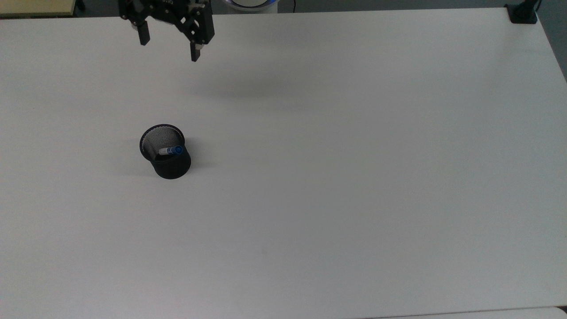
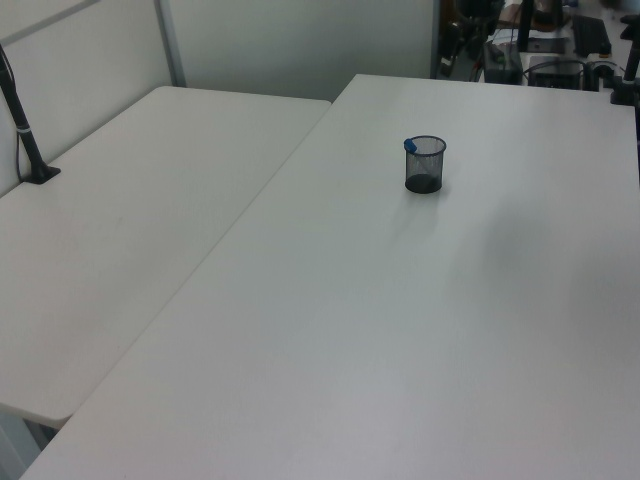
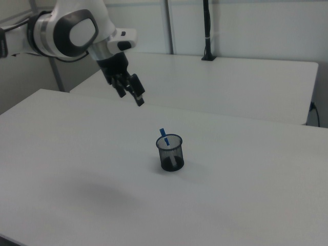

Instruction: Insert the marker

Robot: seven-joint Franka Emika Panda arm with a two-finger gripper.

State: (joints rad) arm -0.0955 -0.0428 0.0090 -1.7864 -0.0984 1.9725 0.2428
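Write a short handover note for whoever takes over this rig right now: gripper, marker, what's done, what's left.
Gripper: fingers open, holding nothing, raised clear of the cup near the table's far edge in the top view.
Marker: standing in the black mesh cup, leaning on the rim, blue end poking above it in the right view.
Cup: upright on the white table.
Done: marker inserted and released.
Left: seemingly nothing beyond parking the arm.

2 white tables (image 2: 330,330) (image 2: 120,210) stand side by side. Behind them is a pale wall (image 2: 300,40) with a black pole (image 3: 206,28).
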